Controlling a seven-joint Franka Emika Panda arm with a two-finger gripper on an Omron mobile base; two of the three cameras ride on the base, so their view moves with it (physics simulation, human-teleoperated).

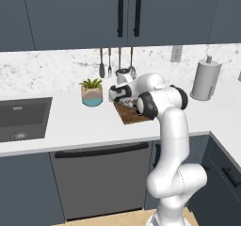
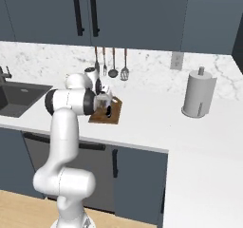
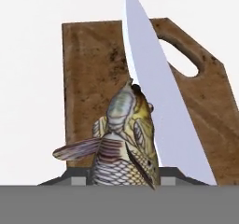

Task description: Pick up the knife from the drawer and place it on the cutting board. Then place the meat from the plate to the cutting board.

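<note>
No readable text, label, brand, number or sign anywhere in these views.
</note>
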